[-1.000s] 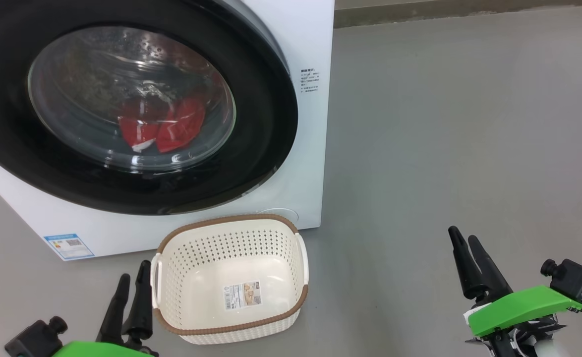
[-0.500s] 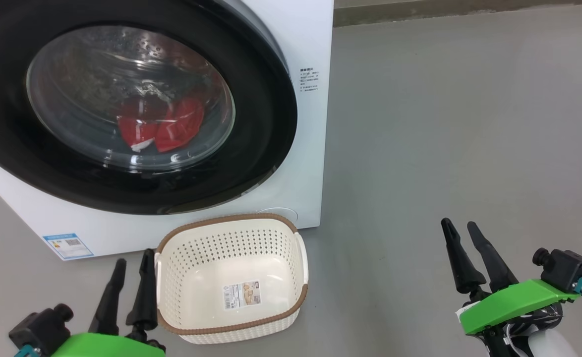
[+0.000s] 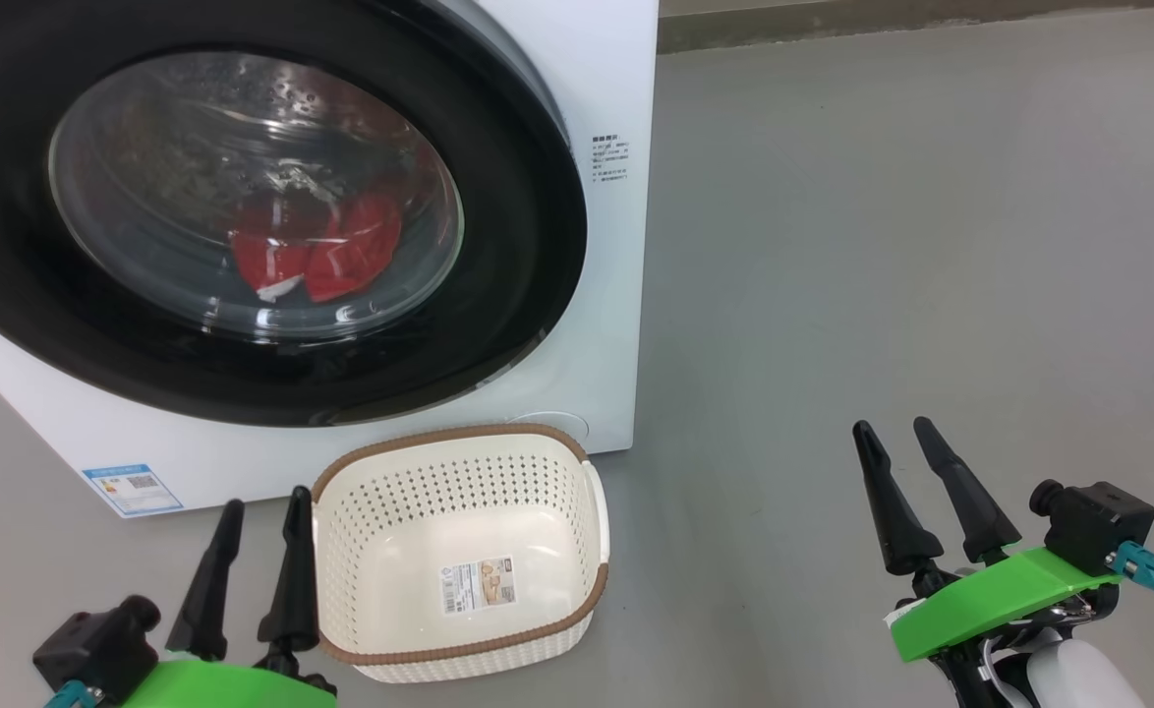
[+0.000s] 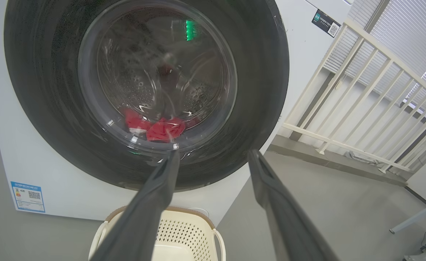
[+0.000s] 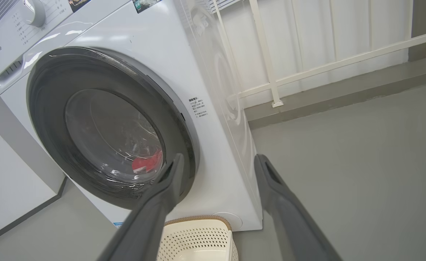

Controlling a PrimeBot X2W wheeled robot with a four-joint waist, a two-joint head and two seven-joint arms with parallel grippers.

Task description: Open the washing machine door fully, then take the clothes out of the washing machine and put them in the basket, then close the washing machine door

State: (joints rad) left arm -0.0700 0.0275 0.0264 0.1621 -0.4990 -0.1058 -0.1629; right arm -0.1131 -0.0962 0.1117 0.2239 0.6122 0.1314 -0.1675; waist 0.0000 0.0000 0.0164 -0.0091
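Note:
The white washing machine point(image 3: 606, 79) stands at the upper left with its black-rimmed door point(image 3: 528, 246) shut against the front. Red clothes point(image 3: 341, 256) lie at the bottom of the drum behind the glass. On the floor right in front of the machine sits the cream basket point(image 3: 439, 440), empty but for a label sticker. My left gripper point(image 3: 265, 500) is open, just left of the basket. My right gripper point(image 3: 893, 426) is open over bare floor, well right of the basket. In the left wrist view my left gripper point(image 4: 213, 152) points at the door's lower rim point(image 4: 263, 90), with the clothes point(image 4: 162, 130) above and the basket point(image 4: 184, 232) below. In the right wrist view my right gripper point(image 5: 219, 156) faces the machine's right front edge.
Grey floor point(image 3: 882, 246) spreads to the right of the machine. A white railing point(image 4: 361, 90) runs along the wall behind and to the right. A white panel point(image 5: 2, 188) stands left of the machine in the right wrist view.
Both grippers have risen slightly. Both stay open. Door, clothes and basket are where they were.

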